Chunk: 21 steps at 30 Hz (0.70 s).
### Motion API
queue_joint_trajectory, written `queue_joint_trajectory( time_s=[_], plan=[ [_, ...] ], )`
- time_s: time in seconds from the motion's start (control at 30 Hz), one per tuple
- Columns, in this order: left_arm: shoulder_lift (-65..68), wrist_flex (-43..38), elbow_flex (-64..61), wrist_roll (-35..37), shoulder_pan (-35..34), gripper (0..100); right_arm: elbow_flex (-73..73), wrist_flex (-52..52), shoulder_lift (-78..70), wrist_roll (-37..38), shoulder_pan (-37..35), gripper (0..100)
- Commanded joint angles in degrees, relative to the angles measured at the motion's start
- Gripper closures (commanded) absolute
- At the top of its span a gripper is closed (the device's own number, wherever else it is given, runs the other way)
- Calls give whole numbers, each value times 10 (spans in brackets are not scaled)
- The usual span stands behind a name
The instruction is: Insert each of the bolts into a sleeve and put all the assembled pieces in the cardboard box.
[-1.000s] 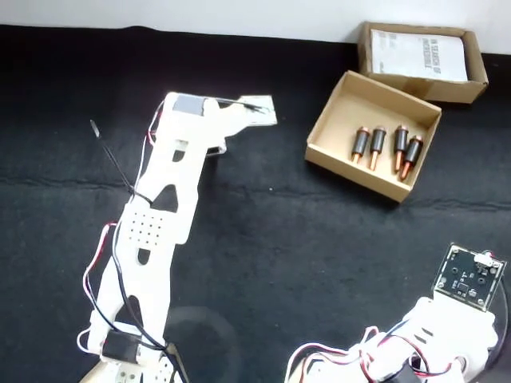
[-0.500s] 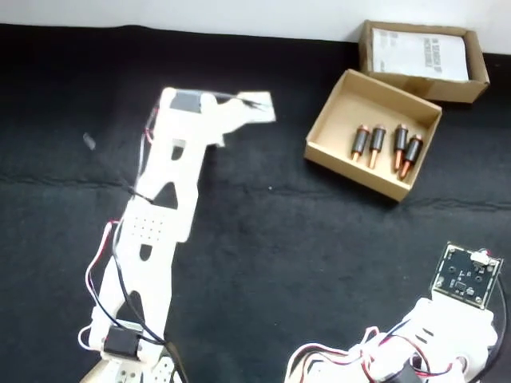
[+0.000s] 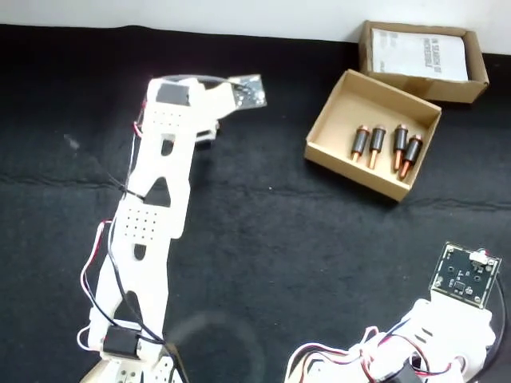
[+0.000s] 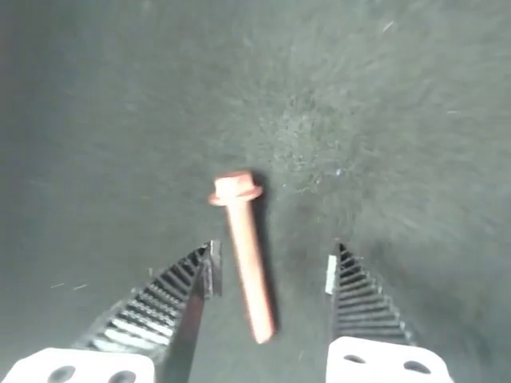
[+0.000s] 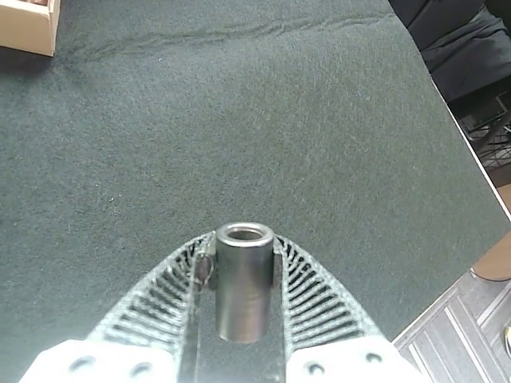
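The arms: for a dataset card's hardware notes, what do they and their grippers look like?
The left arm and right arm are white plastic, with cut-outs and a grid of small holes on the left, trailed by red, white and black cables. The left gripper and right gripper have dark ribbed fingers on white bases.

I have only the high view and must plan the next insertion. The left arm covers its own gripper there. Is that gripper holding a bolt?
Observer: No. A copper-coloured hex-head bolt lies flat on the dark cloth between the open fingers of the left gripper, and neither finger touches it.
Operator: And the right gripper?
Observer: The right gripper is shut on a grey metal cylindrical sleeve, held lengthwise between its fingers.
Operator: Is the bore free?
Observer: Its open end faces the wrist camera and looks empty.
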<state>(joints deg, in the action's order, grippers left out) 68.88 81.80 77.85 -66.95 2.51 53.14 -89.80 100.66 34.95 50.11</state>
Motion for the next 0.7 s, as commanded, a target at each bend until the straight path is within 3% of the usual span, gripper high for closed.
queue_joint_trajectory(
  time_s=[0.0, 0.3, 0.43, 0.6, 0.67],
  plan=[
    [2, -78, -14, 23, -15, 793, 1, 0, -3, 7, 1, 991],
    [54, -148, -26, 26, -27, 793, 1, -2, -4, 8, 1, 991],
    [94, -145, -30, -12, -29, 803, 1, -2, -4, 17, 5, 991],
    [111, -143, -29, -13, -31, 992, -5, -22, 0, 32, 6, 991],
    [109, -131, -25, -9, -29, 979, -6, -35, 0, 37, 6, 991]
  ],
)
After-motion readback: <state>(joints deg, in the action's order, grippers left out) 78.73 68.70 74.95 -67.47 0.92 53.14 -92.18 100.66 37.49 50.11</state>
